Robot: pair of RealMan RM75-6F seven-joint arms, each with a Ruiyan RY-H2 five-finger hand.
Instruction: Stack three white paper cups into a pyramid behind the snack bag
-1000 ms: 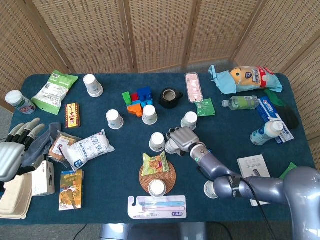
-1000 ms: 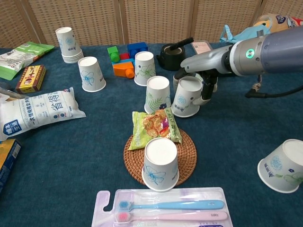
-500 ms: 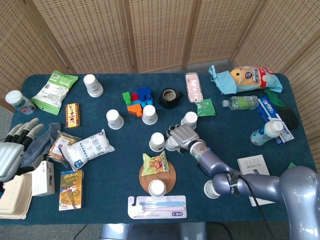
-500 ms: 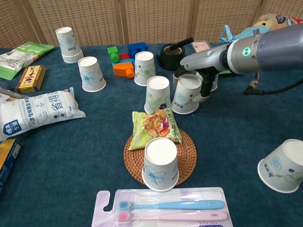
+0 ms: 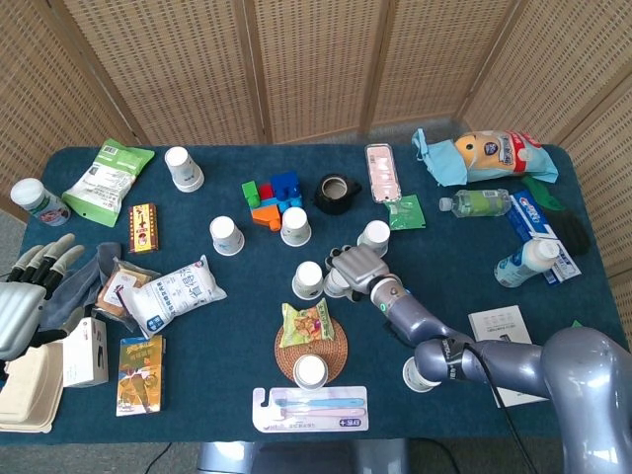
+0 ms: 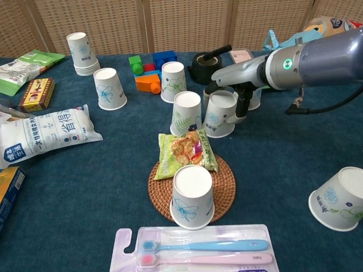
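Seemingly the right robot hand [image 6: 241, 102] grips a paper cup [image 6: 220, 114], fingers mostly hidden behind it.

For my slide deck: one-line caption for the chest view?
Right hand holds an inverted paper cup beside another cup, behind the snack bag.

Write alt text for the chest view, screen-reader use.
The robot's right hand grips an upside-down white paper cup beside a second upturned cup, both just behind a snack bag on a round woven mat. More cups, toy blocks and packaged toothbrushes lie around on the blue table.
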